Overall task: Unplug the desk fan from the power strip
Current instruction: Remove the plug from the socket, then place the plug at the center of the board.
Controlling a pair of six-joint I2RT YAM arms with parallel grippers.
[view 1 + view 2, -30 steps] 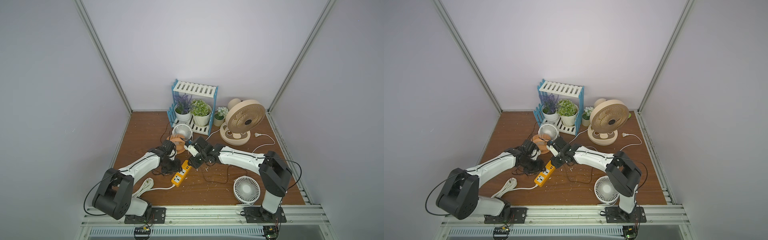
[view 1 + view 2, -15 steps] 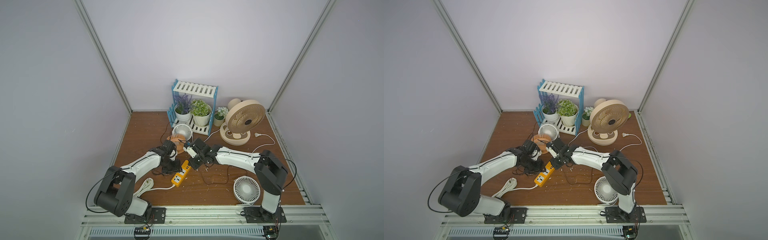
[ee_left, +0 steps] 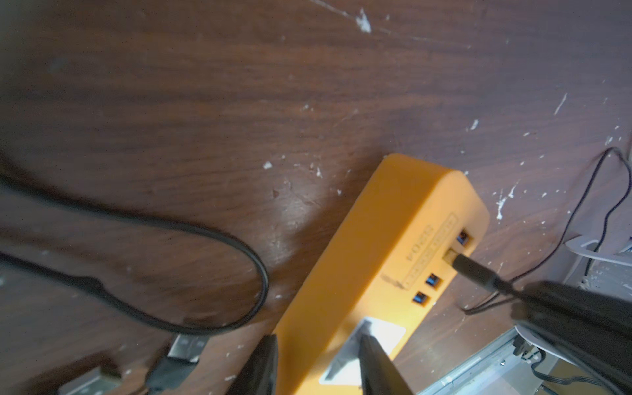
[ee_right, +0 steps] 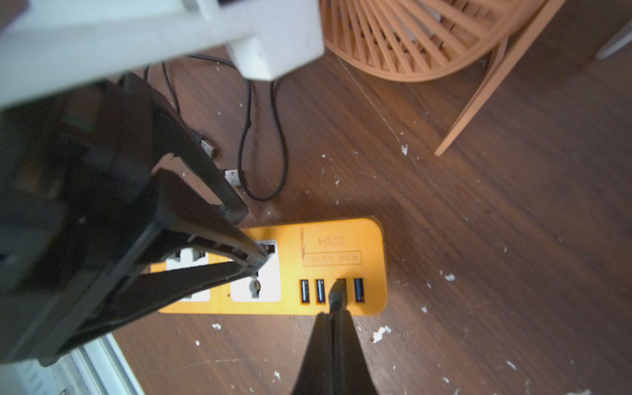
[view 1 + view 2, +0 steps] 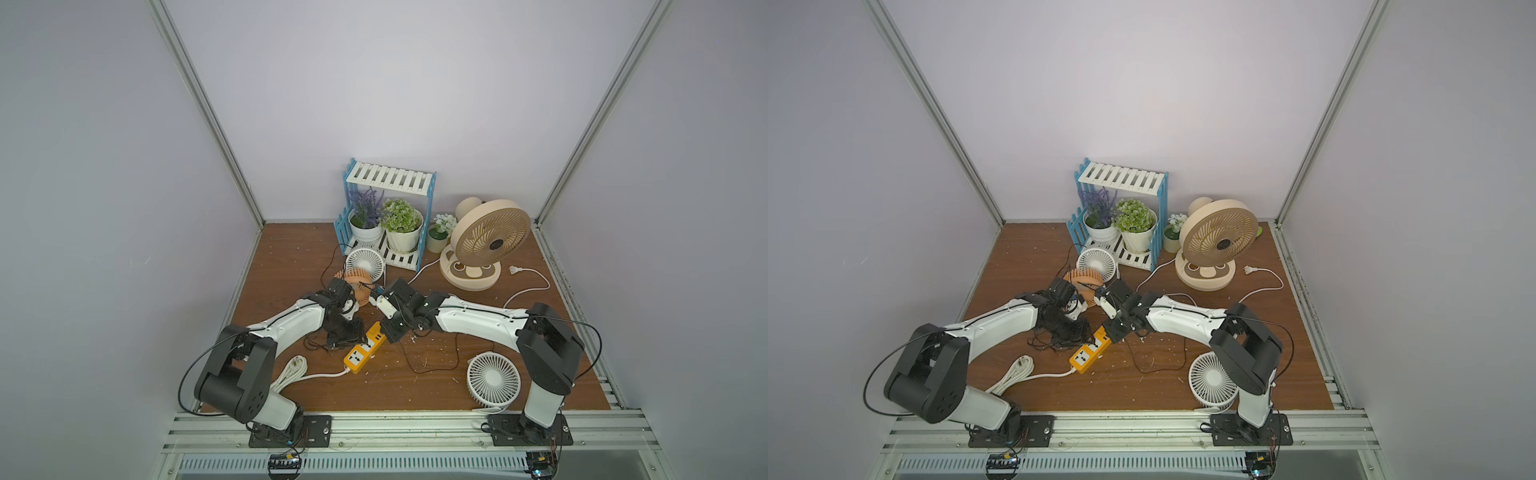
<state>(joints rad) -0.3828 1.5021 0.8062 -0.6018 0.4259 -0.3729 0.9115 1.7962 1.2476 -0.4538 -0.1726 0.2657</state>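
Power strip [image 5: 363, 347] lies flat on the brown table [image 5: 291, 257], a bit toward 8 o'clock from the middle, in both top views. It is orange-yellow with white socket faces. Its end with the USB holes points to 1 o'clock. Its thick white cord [image 5: 328, 374] comes out of the other end and runs toward 9 o'clock to a folded bunch.

The left gripper [image 3: 316, 345] sits on the strip's 10 o'clock side. Its two fingers [image 4: 212, 184] stand apart. One tip rests on a white socket face. The other tip is just beside the strip's long side. I cannot tell if they squeeze the strip or only touch it.

The right gripper [image 4: 331, 316] reaches in from 3 o'clock. Its jaws are pressed tight together. They pinch the thin black cord [image 3: 506, 287] right behind the black USB plug [image 4: 337, 290]. The plug is still stuck in the strip, in the second hole from the end.

Two loose USB plugs [image 4: 232, 177] and more black cords lie at the strip's 9 o'clock side. An orange fan [image 5: 357, 284] stands at 12 o'clock from the strip. A small white fan [image 5: 493, 377] lies at 4 o'clock. A big beige fan [image 5: 490, 241] stands at 2 o'clock. I cannot tell which fan the pinched cord belongs to.
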